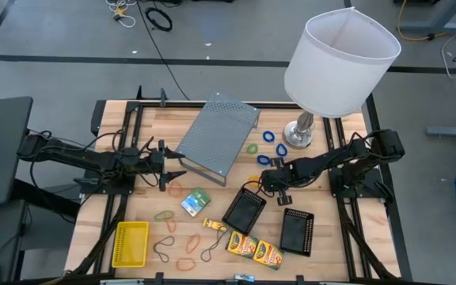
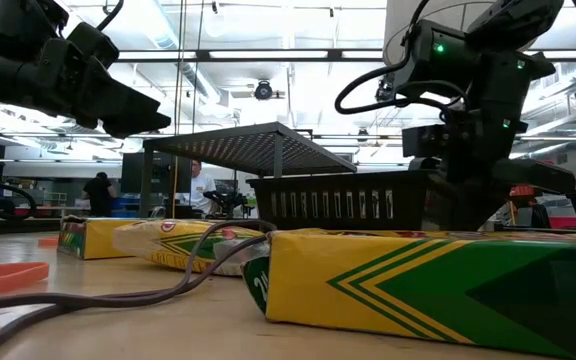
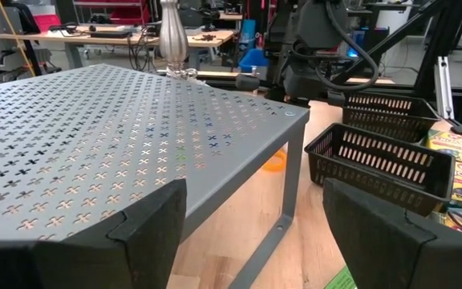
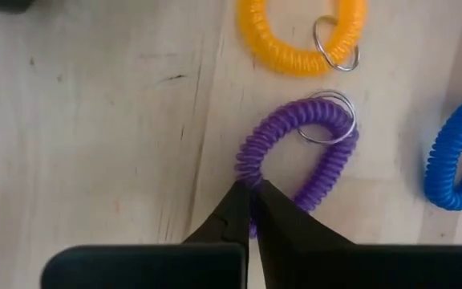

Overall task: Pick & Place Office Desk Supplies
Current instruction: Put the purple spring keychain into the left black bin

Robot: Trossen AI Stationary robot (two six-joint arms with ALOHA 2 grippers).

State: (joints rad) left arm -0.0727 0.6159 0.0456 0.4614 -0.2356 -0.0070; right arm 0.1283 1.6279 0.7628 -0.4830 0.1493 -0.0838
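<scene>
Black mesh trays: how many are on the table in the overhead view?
2. One tray lies near the middle of the table; the other tray sits right of it. None seems hidden.

Blue coil (image 4: 458, 152) cut off at edge

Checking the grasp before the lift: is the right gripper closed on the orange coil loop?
No. The right gripper is shut on the purple coil loop; the orange coil loop lies untouched beyond it.

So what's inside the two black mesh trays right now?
The high view shows both black mesh trays holding nothing. The right gripper is shut on the purple coil loop lying on the table, not yet carried over.
</scene>
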